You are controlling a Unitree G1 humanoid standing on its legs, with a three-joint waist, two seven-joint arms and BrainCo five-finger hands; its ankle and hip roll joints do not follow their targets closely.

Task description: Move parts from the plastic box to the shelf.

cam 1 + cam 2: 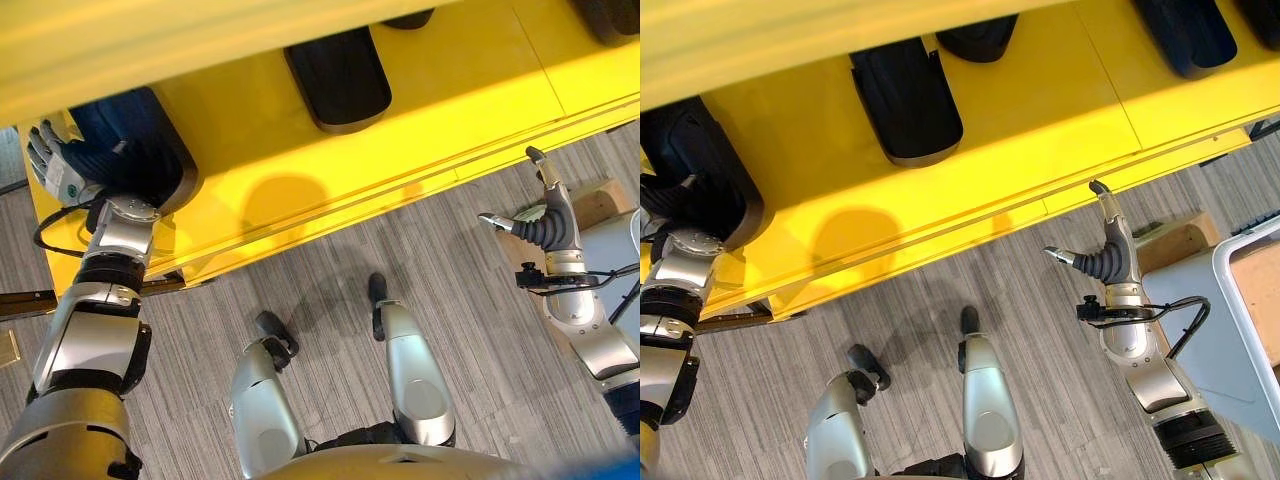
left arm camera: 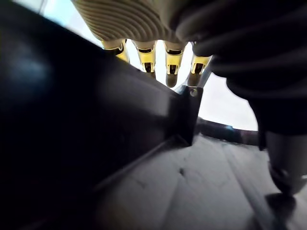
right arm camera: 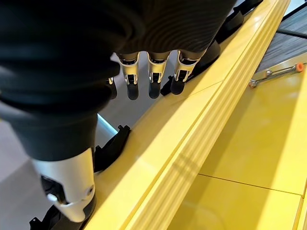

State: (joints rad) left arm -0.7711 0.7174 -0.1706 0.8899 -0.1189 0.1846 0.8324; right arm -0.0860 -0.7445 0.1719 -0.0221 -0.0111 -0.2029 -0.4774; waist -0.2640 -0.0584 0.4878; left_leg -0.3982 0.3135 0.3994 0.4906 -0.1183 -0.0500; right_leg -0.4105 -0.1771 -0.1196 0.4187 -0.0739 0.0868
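Left hand on black curved part; yellow shelf.

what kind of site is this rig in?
Probably a factory or warehouse parts-storage area: a yellow shelf holds rows of black moulded parts, and a grey plastic box stands on the striped grey carpet floor. The left hand is at a part on the shelf.

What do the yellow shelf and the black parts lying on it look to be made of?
The shelf looks like painted sheet metal: smooth glossy yellow with panel seams and a ribbed front edge. The black parts look like moulded plastic, matt with rounded ends, though rubber can't be ruled out. The left hand rests on one.
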